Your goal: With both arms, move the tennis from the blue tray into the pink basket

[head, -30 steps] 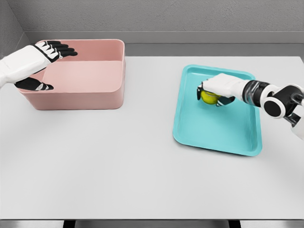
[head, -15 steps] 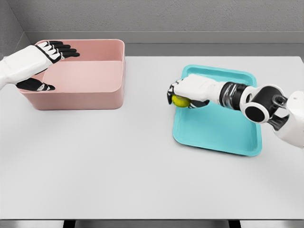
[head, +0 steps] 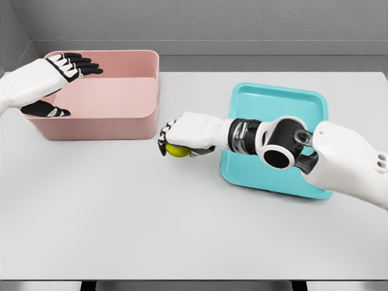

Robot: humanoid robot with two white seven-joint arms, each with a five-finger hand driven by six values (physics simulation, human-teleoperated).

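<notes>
The right hand [head: 182,138] is gripping the yellow-green tennis ball [head: 177,150] above the table [head: 182,212], between the blue tray [head: 276,103] and the pink basket [head: 103,100]. The left hand [head: 51,82] is hovering open-fingered at the basket's left end.

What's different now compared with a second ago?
The right hand, gripping the ball throughout, carried it left, off the tray and over the table, close to the basket. The left hand stayed open at the basket's left end; basket and tray did not move.
</notes>
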